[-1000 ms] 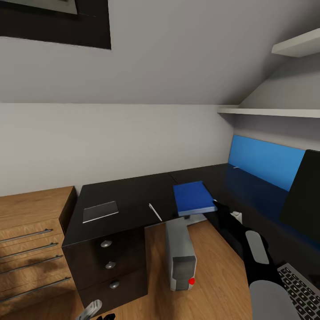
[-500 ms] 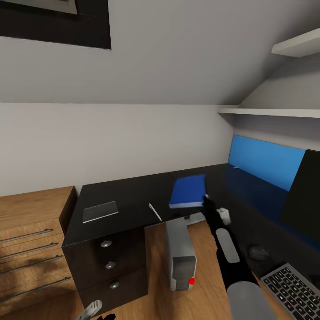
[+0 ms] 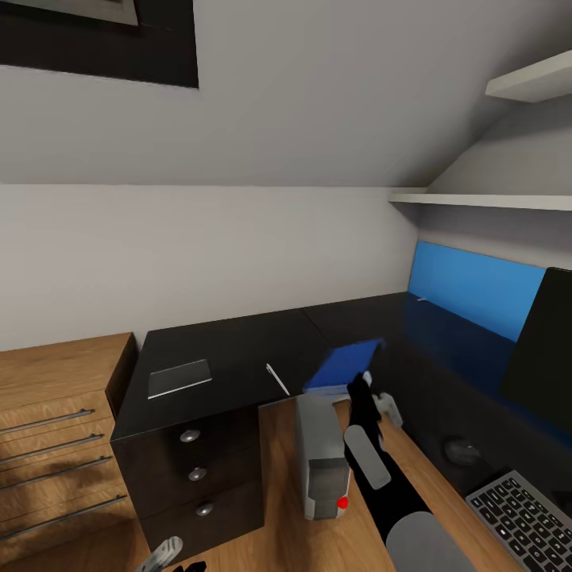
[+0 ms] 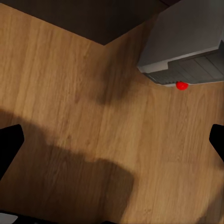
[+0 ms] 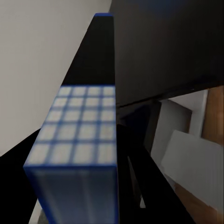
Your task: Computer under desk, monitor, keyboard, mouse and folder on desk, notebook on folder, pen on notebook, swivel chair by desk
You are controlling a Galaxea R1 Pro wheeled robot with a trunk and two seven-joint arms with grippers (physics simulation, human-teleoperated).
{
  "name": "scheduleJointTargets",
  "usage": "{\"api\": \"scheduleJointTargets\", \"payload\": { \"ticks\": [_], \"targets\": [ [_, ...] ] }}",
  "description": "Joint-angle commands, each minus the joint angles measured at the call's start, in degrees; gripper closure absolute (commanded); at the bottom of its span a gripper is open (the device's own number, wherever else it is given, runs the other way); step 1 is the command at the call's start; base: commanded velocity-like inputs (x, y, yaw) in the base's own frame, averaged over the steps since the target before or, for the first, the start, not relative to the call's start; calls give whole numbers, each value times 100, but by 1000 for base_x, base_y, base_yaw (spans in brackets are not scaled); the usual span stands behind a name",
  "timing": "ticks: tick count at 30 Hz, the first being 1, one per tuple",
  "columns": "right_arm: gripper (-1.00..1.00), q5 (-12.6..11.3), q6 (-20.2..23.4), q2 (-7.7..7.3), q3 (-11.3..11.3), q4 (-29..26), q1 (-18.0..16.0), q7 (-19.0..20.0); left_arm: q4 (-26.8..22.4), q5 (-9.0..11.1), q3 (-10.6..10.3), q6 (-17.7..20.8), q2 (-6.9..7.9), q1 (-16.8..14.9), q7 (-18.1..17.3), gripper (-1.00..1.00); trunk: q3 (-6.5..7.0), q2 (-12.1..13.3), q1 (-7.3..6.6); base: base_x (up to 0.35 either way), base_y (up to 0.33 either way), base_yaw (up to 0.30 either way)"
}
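Head view: computer (image 3: 322, 454) under desk (image 3: 230, 353).

— What sits on the long glossy black L-shaped surface (image 3: 230, 349)?

— A thin dark grey rectangular notebook (image 3: 179, 377) lies flat near its left end, with a thin silver-white pen (image 3: 277, 379) well apart to its right. At the right end are a small dark oval mouse (image 3: 461, 451) and a slim dark grey keyboard (image 3: 528, 516), near each other.

— And the light wood floor (image 3: 278, 492)?

— A light grey boxy tower computer (image 3: 322, 457) stands on it.
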Motion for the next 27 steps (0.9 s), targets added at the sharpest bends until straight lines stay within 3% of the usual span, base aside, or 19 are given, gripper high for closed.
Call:
{"api": "scheduleJointTargets", "payload": {
  "ticks": [1,5,12,20,25,27],
  "targets": [
    [100,-39,-183,0,26,2,-4,-105,-12,61,-11,6,6,1,55,-100,-5,-3,0,0,0,0],
    [100,-75,-383,0,35,7,-7,-211,-12,61,-8,6,6,1,56,-100,-5,-3,0,0,0,0],
    [100,-119,-540,0,46,-43,-12,-724,-12,55,-7,6,6,1,56,-100,-5,-3,0,0,0,0],
    [100,-119,-614,0,-23,-74,-12,-822,-12,55,-7,4,6,1,56,-100,-5,-3,0,0,0,0],
    [100,-123,-588,0,-44,-467,-9,-828,-12,58,-7,3,6,1,56,-100,-5,-3,0,0,0,-3],
    [100,-125,-568,0,-48,-770,8,-995,-12,60,-7,1,6,1,56,-100,-2,-3,0,0,0,-131]
  ]
}}
